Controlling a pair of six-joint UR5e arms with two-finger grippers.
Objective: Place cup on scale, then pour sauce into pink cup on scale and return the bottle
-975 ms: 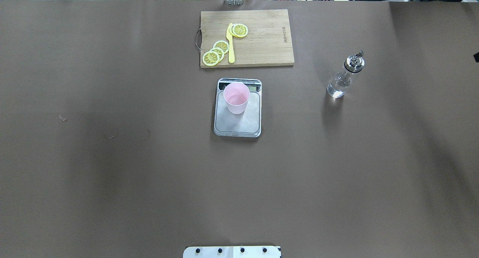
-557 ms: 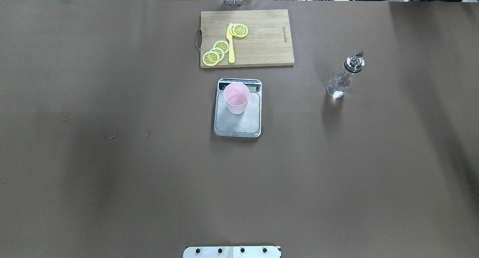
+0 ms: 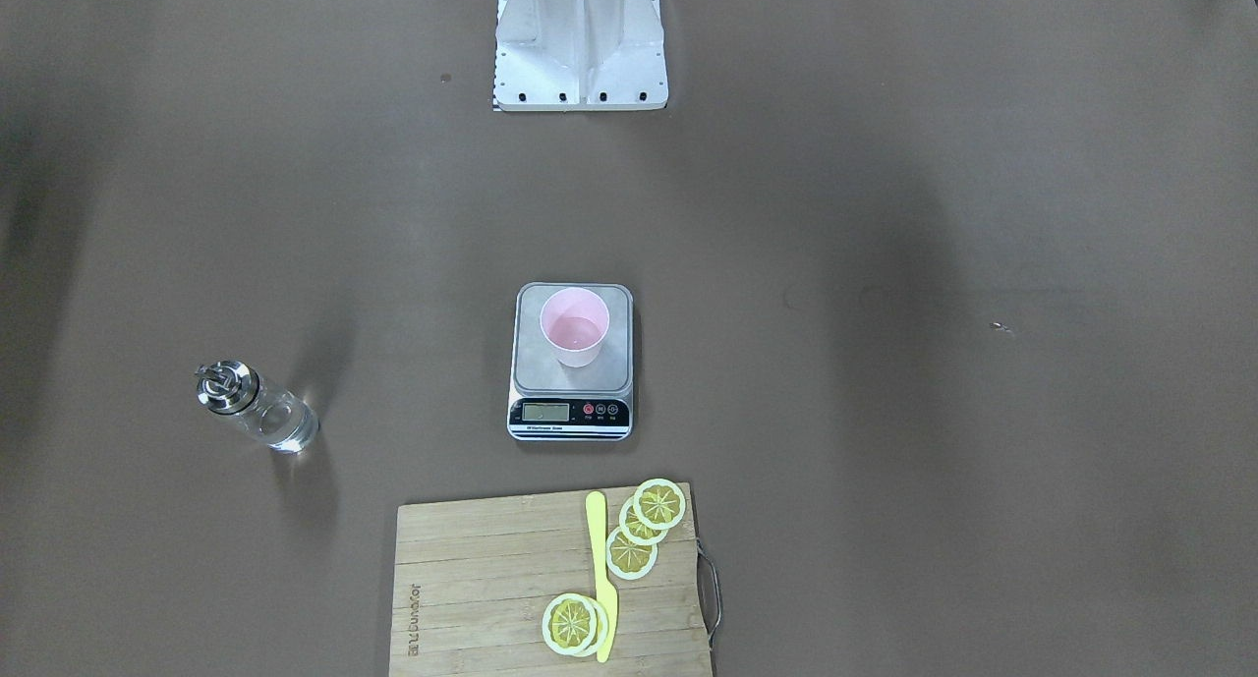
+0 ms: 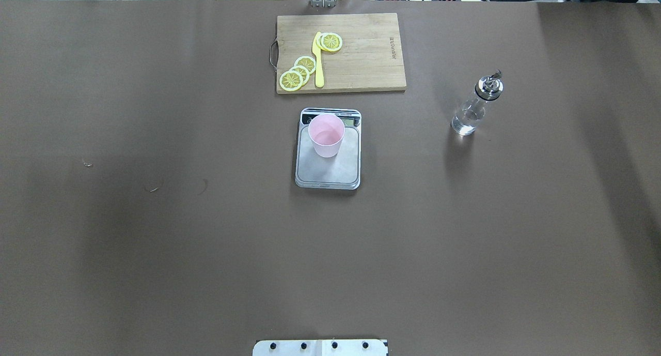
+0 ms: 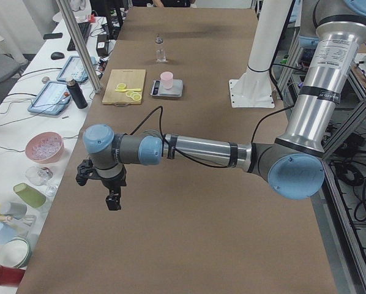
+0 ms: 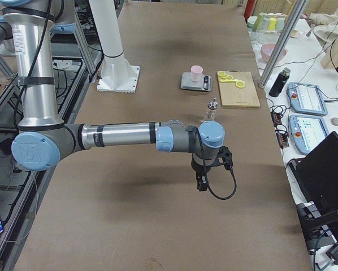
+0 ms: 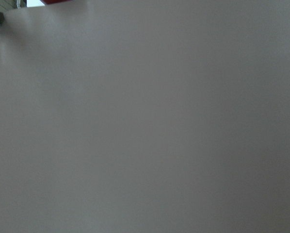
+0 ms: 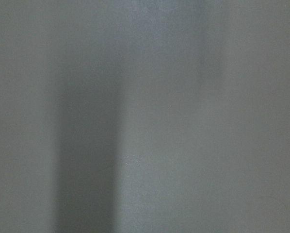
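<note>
Left end effector [image 5: 112,199] and right end effector [image 6: 202,182] hang over opposite ends of the counter [image 4: 155,252], carrying nothing visible; how far open they are cannot be told. Cup [image 4: 326,135] stands on scale [image 4: 330,172], so placement is done. Bottle [image 4: 472,110] stands well apart, upright; whether sauce has been poured is unclear.

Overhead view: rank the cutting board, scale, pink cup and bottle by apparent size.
1. Wooden cutting board
2. Scale
3. Pink cup and glass bottle look about alike: bottle longer, cup wider, so unranked.
</note>
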